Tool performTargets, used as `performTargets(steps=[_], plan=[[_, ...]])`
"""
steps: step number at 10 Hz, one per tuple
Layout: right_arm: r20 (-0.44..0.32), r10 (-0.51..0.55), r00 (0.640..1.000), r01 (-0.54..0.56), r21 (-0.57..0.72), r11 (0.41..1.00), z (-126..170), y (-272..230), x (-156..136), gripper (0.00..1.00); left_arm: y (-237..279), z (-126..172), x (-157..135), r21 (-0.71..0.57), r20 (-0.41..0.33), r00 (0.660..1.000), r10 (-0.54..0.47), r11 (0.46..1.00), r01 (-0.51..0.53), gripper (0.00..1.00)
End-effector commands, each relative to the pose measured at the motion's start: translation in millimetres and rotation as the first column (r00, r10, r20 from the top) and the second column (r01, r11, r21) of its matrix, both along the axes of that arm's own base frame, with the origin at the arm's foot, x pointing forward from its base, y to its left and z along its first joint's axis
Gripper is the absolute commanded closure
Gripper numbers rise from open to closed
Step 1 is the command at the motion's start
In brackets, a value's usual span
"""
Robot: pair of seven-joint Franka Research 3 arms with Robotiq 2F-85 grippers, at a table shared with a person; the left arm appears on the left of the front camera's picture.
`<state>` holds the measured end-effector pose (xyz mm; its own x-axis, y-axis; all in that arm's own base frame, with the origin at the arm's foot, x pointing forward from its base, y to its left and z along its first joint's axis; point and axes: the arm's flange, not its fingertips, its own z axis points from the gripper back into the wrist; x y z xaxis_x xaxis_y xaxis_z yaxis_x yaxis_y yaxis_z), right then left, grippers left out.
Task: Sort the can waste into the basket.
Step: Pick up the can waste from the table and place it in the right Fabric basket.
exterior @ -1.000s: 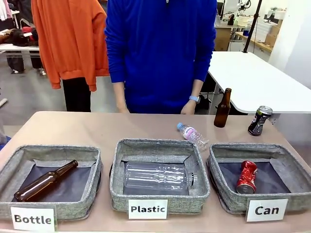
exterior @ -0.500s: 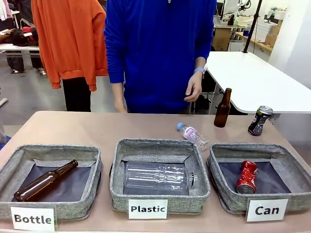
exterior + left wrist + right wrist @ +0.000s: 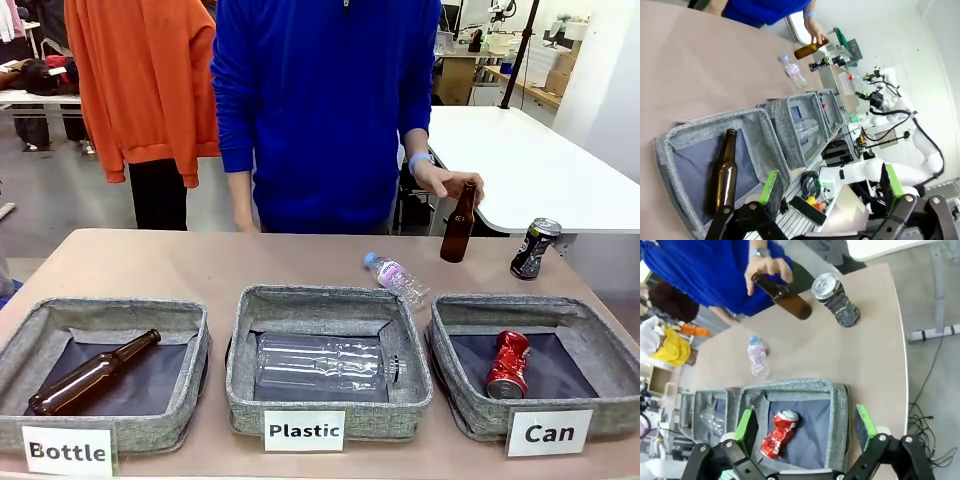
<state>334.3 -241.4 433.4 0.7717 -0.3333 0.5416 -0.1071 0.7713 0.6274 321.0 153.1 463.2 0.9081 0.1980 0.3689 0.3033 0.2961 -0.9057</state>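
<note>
A crushed red can (image 3: 508, 365) lies inside the grey basket (image 3: 470, 418) labelled "Can" at the front right. A black can (image 3: 534, 248) stands on the table behind that basket, near the right edge. In the right wrist view, my right gripper (image 3: 805, 424) is open above the basket (image 3: 840, 415), with the red can (image 3: 780, 434) below it and the black can (image 3: 836, 302) farther off. My left gripper (image 3: 831, 182) is open and holds nothing, above the front corner of the "Bottle" basket (image 3: 767, 135).
The person's hand (image 3: 448, 180) grips the neck of a brown bottle (image 3: 458, 225) standing left of the black can. A small plastic bottle (image 3: 397, 278) lies behind the "Plastic" basket (image 3: 330, 415), which holds a clear bottle. Another brown bottle (image 3: 92, 373) lies in the "Bottle" basket (image 3: 150, 430).
The person's hand rose from the table's far edge and moved right onto the neck of the standing brown bottle. The cans and baskets have not moved.
</note>
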Motion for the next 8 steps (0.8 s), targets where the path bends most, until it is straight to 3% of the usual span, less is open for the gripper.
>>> performTargets(steps=[1, 2, 3, 5, 7, 8], plan=[[0.044, 0.118, 0.992, -0.117, -0.019, 0.993, -20, -36, 45, 0.00, 0, 1, -2, 0.000, -0.002, 1.000, -0.009, 1.000, 0.009, 0.00], [0.071, 0.159, 0.985, -0.157, -0.026, 0.987, -35, -41, 66, 0.00, 0, 1, -2, 0.000, -0.002, 1.000, -0.009, 1.000, 0.009, 0.00], [0.081, 0.132, 0.988, -0.126, -0.079, 0.989, -50, -46, 87, 0.00, 0, 1, -2, 0.000, -0.002, 1.000, -0.009, 1.000, 0.009, 0.00], [0.129, 0.230, 0.965, -0.212, -0.140, 0.967, -79, -46, 124, 0.00, 0, 1, -2, 0.000, -0.002, 1.000, -0.009, 1.000, 0.009, 0.00], [0.131, 0.272, 0.953, -0.253, -0.141, 0.957, -98, -38, 140, 0.00, 0, 1, -2, 0.000, -0.002, 1.000, -0.009, 1.000, 0.009, 0.00], [0.104, 0.201, 0.974, -0.185, -0.140, 0.973, -95, -35, 140, 0.00, 0, 1, -2, 0.000, -0.002, 1.000, -0.009, 1.000, 0.009, 0.00]])
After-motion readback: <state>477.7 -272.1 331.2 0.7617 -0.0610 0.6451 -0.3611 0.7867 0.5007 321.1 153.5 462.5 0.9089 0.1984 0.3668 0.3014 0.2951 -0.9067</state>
